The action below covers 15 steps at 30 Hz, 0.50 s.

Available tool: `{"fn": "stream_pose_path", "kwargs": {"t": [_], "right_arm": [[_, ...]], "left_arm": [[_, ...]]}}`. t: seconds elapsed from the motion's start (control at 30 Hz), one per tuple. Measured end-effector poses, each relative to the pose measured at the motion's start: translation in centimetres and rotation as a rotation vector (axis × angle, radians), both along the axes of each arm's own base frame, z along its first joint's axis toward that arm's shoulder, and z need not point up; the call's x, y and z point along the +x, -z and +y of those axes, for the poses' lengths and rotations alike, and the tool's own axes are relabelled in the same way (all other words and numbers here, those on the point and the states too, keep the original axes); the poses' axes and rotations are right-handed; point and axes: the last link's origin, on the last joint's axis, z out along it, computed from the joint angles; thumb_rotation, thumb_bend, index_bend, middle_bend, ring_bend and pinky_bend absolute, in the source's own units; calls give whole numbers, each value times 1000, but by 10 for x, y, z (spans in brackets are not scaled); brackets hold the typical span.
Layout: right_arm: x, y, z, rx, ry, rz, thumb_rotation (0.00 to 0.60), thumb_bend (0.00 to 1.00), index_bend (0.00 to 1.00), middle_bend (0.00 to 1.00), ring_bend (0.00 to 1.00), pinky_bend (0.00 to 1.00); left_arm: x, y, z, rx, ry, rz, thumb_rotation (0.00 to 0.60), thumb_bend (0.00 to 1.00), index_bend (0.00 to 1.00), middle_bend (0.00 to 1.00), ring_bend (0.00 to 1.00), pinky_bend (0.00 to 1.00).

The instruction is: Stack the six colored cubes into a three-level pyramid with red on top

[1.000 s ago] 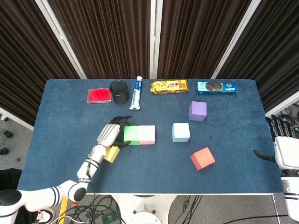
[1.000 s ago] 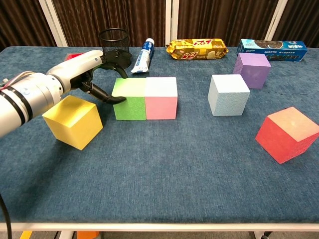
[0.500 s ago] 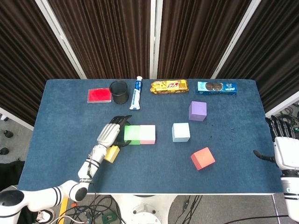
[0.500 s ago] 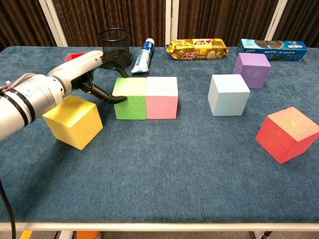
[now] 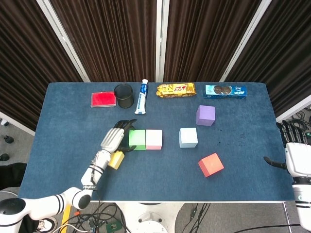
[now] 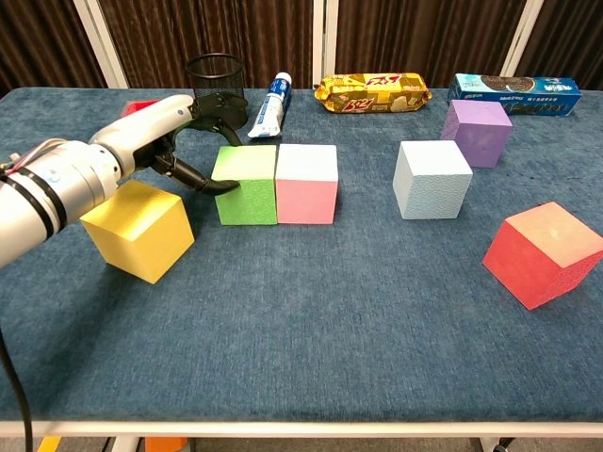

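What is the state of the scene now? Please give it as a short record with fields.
stacked so far: nothing, all cubes lie on the table
green cube: side by side with the pink cube, touching
left hand: at the green cube's left side, fingertip against it
yellow cube: in front of the left forearm, tilted on the table
light blue cube: alone, right of the pink one
purple cube: near the back right
red cube: front right, turned at an angle
right hand: off the right table edge, holding nothing
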Motion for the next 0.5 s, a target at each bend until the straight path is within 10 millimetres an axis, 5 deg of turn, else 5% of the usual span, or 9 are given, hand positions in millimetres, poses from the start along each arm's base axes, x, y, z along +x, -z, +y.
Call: {"fn": "stream_pose_path", "kwargs": {"t": [0.5], "right_arm": [[0, 0, 0, 4, 4, 3, 600, 0, 0, 0, 0, 0]], "left_arm": [[-1, 2, -1, 7, 12, 8, 600, 241, 84, 421, 66, 73]]}}
